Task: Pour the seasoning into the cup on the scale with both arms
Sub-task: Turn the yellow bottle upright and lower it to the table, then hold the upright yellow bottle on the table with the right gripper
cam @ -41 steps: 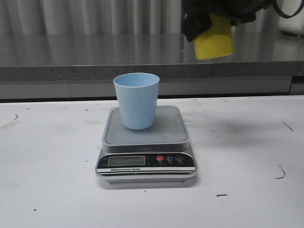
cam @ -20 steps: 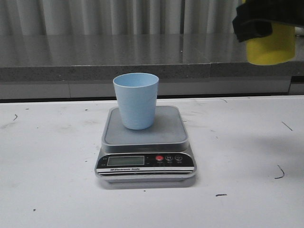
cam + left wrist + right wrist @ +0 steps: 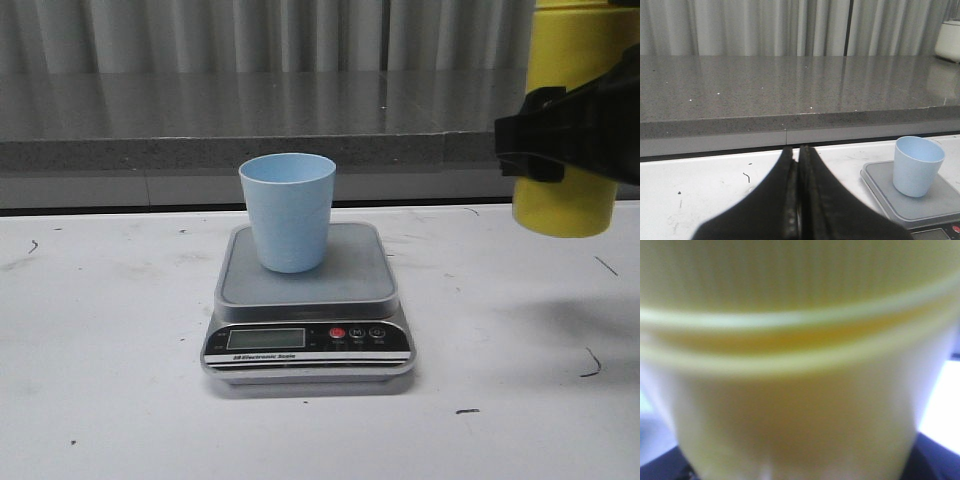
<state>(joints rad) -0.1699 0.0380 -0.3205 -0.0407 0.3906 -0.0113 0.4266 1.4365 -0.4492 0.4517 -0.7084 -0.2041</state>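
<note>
The pale blue cup point(image 3: 288, 212) stands upright on the grey platform of the scale point(image 3: 350, 285) at the table's middle. It also shows in the left wrist view point(image 3: 917, 165), with the scale point(image 3: 880, 182) under it. My right gripper point(image 3: 565, 135) is shut around the yellow seasoning bottle point(image 3: 572, 60), upright at the far right, its base above the table. The bottle fills the right wrist view point(image 3: 800, 390); its nozzle is out of view. My left gripper point(image 3: 798, 165) is shut and empty, left of the scale.
A grey stone counter point(image 3: 200, 120) with a curtain behind runs along the back of the white table point(image 3: 100, 350). A white object point(image 3: 951, 40) sits on the counter at the far right.
My right gripper has carried the bottle right and downward, and the bottle has turned from tilted to upright. The cup and scale have not moved.
</note>
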